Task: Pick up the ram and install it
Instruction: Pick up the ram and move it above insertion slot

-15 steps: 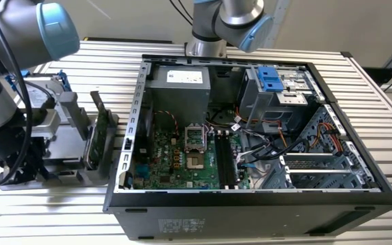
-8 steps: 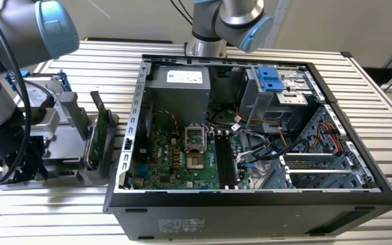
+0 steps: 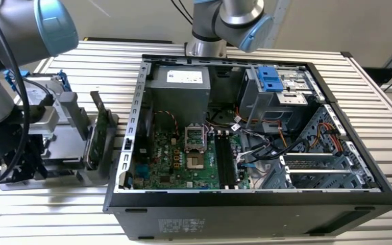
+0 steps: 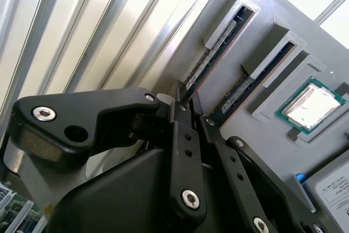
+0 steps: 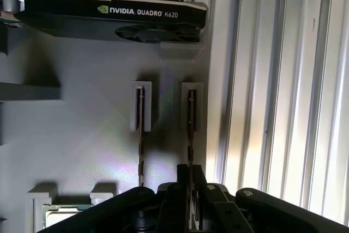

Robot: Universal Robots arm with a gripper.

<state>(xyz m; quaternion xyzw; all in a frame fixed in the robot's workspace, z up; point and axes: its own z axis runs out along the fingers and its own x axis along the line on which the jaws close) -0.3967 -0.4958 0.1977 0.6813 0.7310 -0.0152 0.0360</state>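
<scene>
gripper (image 5: 191, 168) jaws pinch the ram (image 5: 191, 129) standing on edge in its grey holder (image 5: 98, 135) — light, stiff, fragile; I'd grip the bare long edge mid-length.

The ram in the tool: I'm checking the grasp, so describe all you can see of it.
The ram is a thin dark-edged board standing on edge in a grey holder slot, the one nearest the ribbed table. One end sits in the slot's raised bracket; the tool pinches the board around mid-length. A second stick stands parallel, apart.
</scene>
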